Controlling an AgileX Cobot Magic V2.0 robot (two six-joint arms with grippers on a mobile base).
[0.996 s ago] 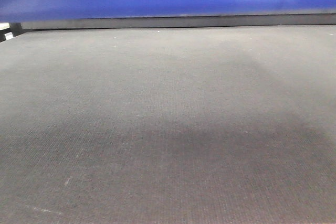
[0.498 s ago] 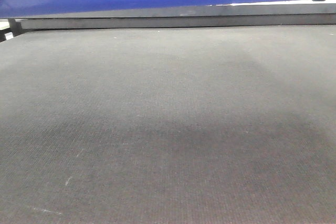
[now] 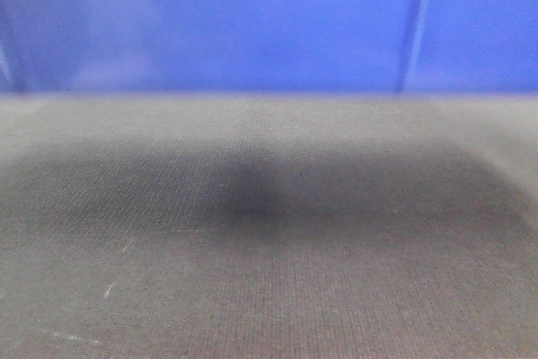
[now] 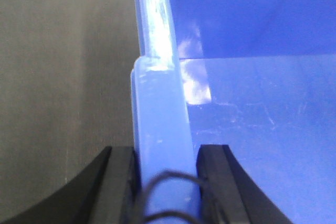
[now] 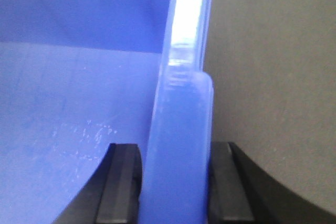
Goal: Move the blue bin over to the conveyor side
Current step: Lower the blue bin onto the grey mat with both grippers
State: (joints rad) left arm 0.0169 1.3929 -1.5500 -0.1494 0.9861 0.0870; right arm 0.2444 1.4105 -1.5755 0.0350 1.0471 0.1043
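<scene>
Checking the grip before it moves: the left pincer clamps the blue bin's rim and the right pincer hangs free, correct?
No. The right pincer also clamps the rim of the blue bin, as the right wrist view shows. The left pincer clamps it as stated.

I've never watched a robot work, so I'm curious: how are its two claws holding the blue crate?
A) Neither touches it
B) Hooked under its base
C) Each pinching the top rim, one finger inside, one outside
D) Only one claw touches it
C: in the wrist views, the left gripper and the right gripper each straddle the rim of the blue bin, pressed against both its faces, with the dark mat on the outer side.
</scene>
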